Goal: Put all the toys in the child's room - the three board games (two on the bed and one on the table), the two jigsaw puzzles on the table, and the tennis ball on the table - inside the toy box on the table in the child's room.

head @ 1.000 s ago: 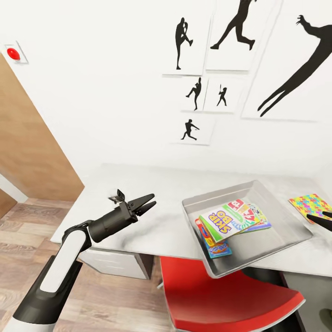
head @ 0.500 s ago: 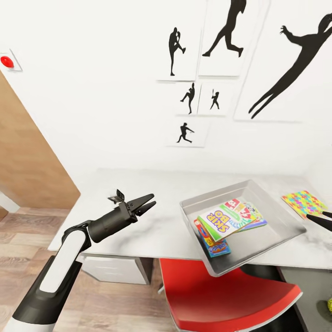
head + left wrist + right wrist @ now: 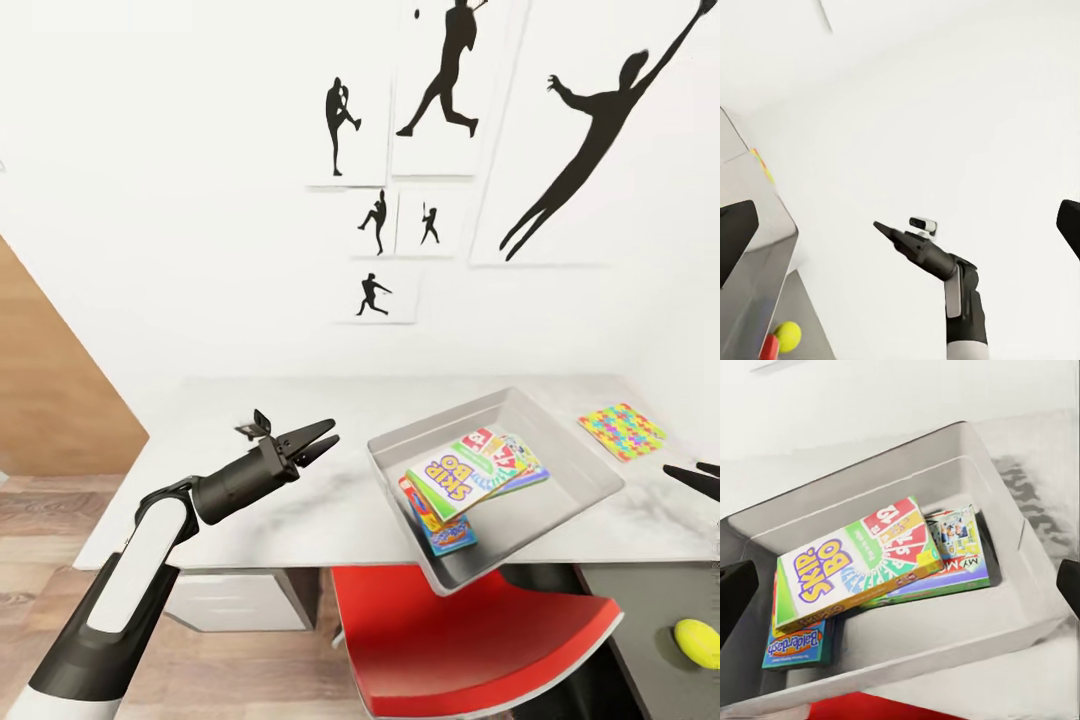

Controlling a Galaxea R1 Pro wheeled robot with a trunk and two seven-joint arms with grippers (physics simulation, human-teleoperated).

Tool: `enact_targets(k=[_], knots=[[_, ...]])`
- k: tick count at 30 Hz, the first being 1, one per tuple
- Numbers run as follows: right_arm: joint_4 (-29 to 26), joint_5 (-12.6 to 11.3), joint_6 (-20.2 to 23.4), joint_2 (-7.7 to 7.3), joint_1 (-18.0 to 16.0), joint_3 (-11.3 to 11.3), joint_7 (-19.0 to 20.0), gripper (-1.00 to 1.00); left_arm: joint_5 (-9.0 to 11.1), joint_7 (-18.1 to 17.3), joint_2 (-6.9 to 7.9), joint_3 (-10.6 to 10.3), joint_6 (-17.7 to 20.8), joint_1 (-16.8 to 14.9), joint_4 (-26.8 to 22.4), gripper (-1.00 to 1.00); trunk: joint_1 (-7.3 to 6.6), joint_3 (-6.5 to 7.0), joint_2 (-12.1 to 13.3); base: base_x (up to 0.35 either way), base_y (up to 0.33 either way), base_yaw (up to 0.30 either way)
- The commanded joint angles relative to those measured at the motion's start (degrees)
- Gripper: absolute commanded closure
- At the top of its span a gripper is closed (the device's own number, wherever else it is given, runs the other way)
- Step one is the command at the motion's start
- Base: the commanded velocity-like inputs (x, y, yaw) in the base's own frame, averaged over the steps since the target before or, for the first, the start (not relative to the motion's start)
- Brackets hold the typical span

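Left pincer point(image 3: 318, 441) wide open, empty, above table point(image 3: 330, 500)

The head view looks forward and down from above the table point(image 3: 250, 400) toward the white wall, with the toy box point(image 3: 590, 480) right of centre and the left arm rising from the lower left of the frame. The right wrist view sits close above that same toy box point(image 3: 1020, 607) — its printed board games point(image 3: 862, 562) take up mid-frame (shared with the head view). The left wrist view faces across to the right gripper point(image 3: 879, 226) at centre frame, far off, with the tennis ball point(image 3: 787, 335) at its lower left — also at the head view's lower right.
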Motion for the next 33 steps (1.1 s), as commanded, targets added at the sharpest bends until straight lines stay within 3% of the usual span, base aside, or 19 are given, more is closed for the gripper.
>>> enact_targets(k=[1,22,33], knots=[[-0.04,0.49,0.98,-0.01,-0.11,-0.01,0.51,-1.00,0.15,-0.01,0.02,-0.04,0.19,-0.11,-0.01,-1.00,0.04,-0.02,-0.10,0.000,0.001,-0.190],[0.03,0.63,3.17,-0.10,-0.10,0.38,0.48,-1.00,0.18,0.30,-0.06,-0.11,0.27,-0.57,-0.01,-1.00,0.04,1.66,-0.10,0.000,0.000,-0.195],[0.61,3.51,5.63,-0.07,-0.37,0.45,0.48,-1.00,0.18,0.31,-0.18,-0.15,0.27,-0.58,-0.02,-1.00,0.04,2.47,-0.10,0.000,0.000,-0.190]])
